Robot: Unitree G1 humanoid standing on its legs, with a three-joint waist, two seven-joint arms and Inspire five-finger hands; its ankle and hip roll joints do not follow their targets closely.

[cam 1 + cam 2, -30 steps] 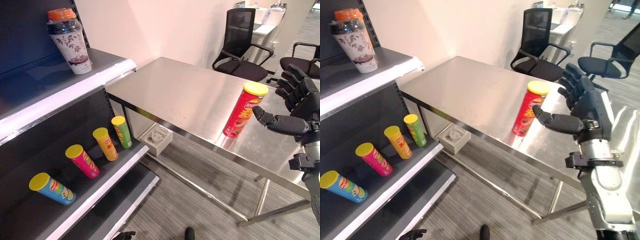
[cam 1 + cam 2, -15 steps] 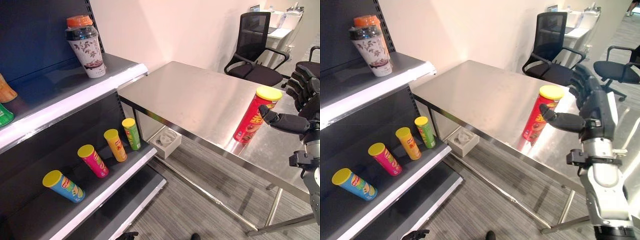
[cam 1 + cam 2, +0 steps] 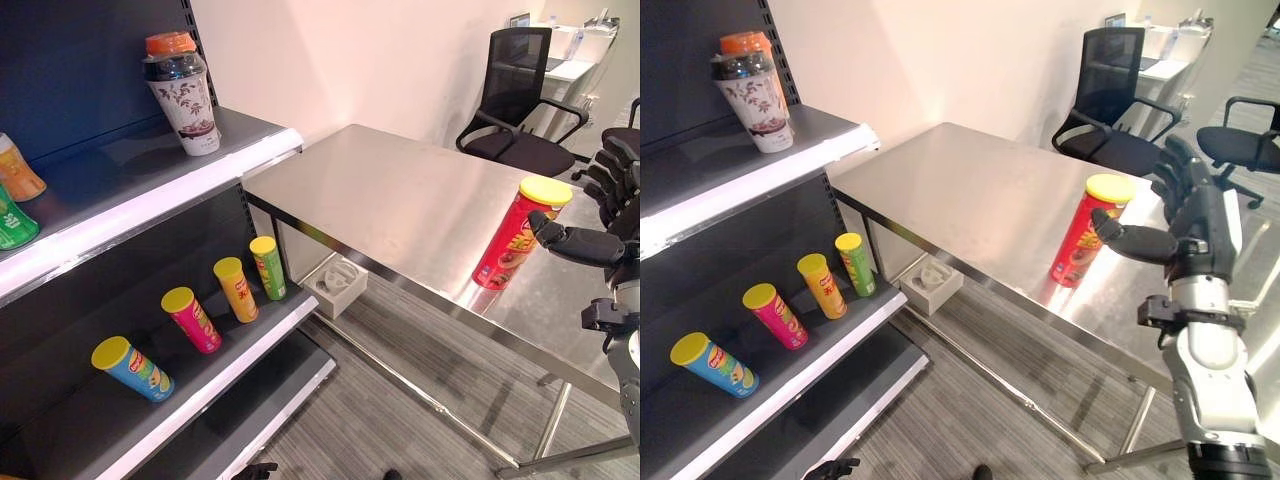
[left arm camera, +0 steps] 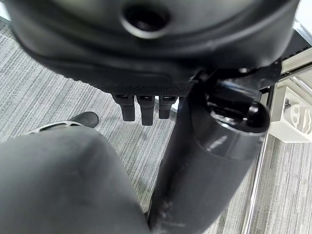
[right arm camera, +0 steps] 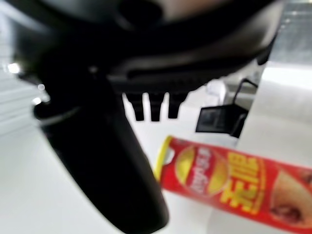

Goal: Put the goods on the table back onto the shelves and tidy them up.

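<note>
Stood upright near the front edge of the steel table (image 3: 400, 200): one red chip can (image 3: 512, 237) with a yellow lid, the only item left there to shelve. Held just beside the can's upper part: right hand (image 3: 1188, 225), fingers spread apart and thumb stretched toward the can, closed on nothing, contact not certain. Compared with a second earlier, whole scene slid rightward in both eye views, so camera turned rather than goods moved; hand drawn a little closer to the can, can unmoved. Judged to be the approach just before grasping, with the carry to the shelves not yet begun. Seen on the lower shelf (image 3: 215, 380): four small chip cans standing upright in a row, blue (image 3: 132, 367), pink (image 3: 192, 319), orange (image 3: 236, 289), green (image 3: 268, 267). Seen on the upper shelf: patterned drink cup (image 3: 184, 92) with orange lid. Left hand (image 4: 141, 105) pointed at the floor, short fingers relaxed and empty.
</note>
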